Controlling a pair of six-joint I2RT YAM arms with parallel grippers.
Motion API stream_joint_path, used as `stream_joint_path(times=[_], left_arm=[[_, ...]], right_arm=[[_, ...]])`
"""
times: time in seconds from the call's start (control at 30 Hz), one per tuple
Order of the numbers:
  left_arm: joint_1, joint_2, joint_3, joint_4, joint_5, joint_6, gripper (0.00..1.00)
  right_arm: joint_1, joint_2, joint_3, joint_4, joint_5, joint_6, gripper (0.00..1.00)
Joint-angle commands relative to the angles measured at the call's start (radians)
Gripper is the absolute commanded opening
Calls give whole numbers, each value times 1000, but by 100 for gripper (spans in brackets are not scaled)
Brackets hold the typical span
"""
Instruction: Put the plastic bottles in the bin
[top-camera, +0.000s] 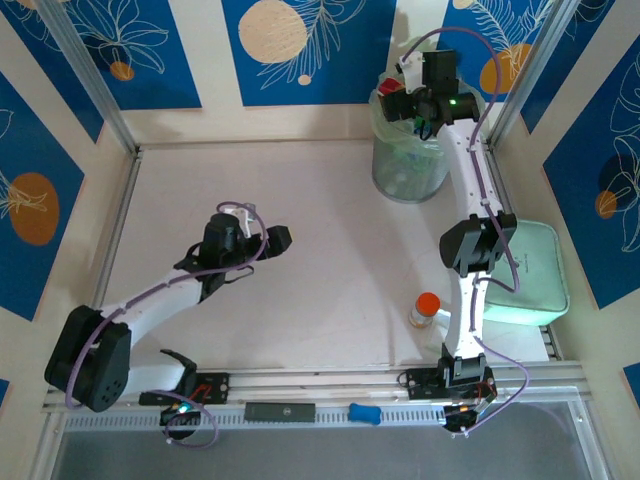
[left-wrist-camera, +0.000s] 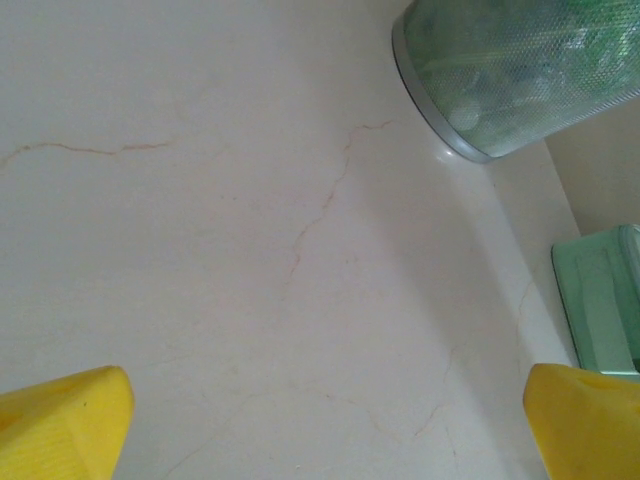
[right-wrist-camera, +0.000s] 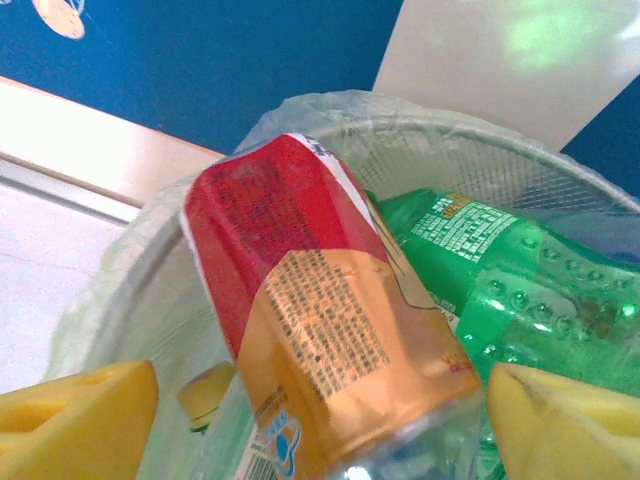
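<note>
Well, left fingers (left-wrist-camera: 70, 425) spread wide over bare counter (top-camera: 300, 200), open room all round. Right fingers (right-wrist-camera: 80, 425) spread over bin (top-camera: 400, 175) at far-right counter edge; red-and-gold bottle (right-wrist-camera: 310, 310) tilted betw. them at rim, green bottle (right-wrist-camera: 500, 290) inside bin.

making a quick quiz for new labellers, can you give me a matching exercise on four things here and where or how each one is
Things:
1. red-and-gold bottle
2. orange-capped container
3. mint-green tray
4. left gripper

Places or states:
a. open above bare table
b. lying flat at the table's right edge
c. upright on the table, just left of the tray in the top view
d. tilted over the mouth of the bin

Pairs: 1-d, 2-c, 3-b, 4-a
</note>
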Motion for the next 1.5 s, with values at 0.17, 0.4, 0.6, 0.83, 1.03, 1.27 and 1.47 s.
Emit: stream_joint_path(times=[0.17, 0.4, 0.6, 0.83, 1.03, 1.27, 1.47], left_arm=[[17, -64, 49, -63, -106, 67, 100], [63, -93, 55, -101, -206, 108, 100], [126, -113, 62, -133, -320, 182, 100], [186, -99, 36, -110, -462, 280, 100], [194, -124, -61, -1, -650, 397, 100], [197, -98, -169, 196, -843, 564, 100], [203, 35, -205, 362, -889, 674, 99]], right_arm=[[-21, -260, -242, 156, -139, 158, 89], [-2, -512, -662, 316, -219, 229, 98], [24, -777, -1096, 459, -220, 278, 99], [30, -960, -1541, 617, -131, 351, 99], [41, -1030, -1858, 850, 16, 381, 99], [27, -926, -1990, 1114, 136, 338, 99], [-21, -756, -1981, 1309, 174, 345, 100]])
